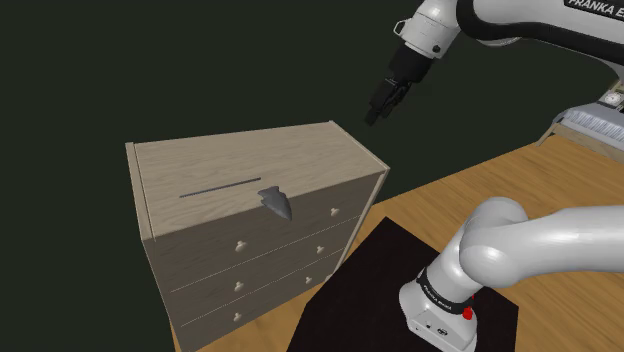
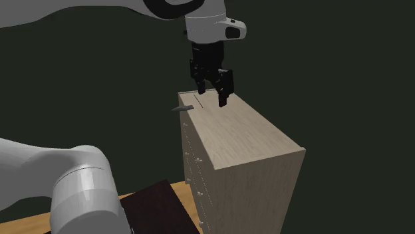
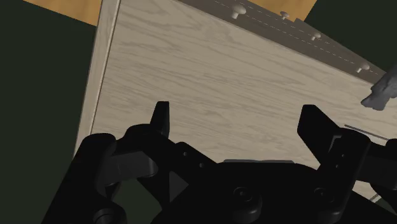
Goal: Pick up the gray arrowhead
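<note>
Claw (image 2: 213, 95) in wide spread, empty, above pale dresser top (image 1: 230, 160), well apart from gray arrowhead (image 1: 277, 202) at its front edge.

The arm (image 1: 560, 245) was glossy white, built of rounded tubular links with dark grey joints. At the lower right of the shoulder view, its base collar wore a black ring (image 1: 440, 292) with small white print and a red button (image 1: 467, 313). White "FRANKA" lettering (image 1: 596, 5) ran along the upper-right link. The tool (image 1: 376, 112) was all black and blocky, with two squared fingers (image 3: 161, 121) and round screw recesses in its body.
</note>
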`<state>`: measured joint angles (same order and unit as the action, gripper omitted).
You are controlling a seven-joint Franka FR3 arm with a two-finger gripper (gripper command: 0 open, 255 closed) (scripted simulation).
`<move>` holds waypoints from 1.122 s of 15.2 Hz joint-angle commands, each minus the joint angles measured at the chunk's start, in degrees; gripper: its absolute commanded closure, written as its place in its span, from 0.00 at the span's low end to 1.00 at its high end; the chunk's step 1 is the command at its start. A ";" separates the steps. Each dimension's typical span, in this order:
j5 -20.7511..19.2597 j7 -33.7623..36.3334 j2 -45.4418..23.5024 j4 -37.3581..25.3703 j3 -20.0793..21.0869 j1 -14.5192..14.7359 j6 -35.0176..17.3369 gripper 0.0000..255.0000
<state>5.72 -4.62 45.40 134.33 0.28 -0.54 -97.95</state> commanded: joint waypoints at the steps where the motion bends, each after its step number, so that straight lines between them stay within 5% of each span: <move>1: 0.00 0.00 0.00 0.00 0.00 0.00 0.00 0.00; 17: 5.92 20.55 -18.33 -6.16 20.42 5.10 -6.07 0.00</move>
<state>11.56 14.44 28.89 129.13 19.34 4.37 -103.56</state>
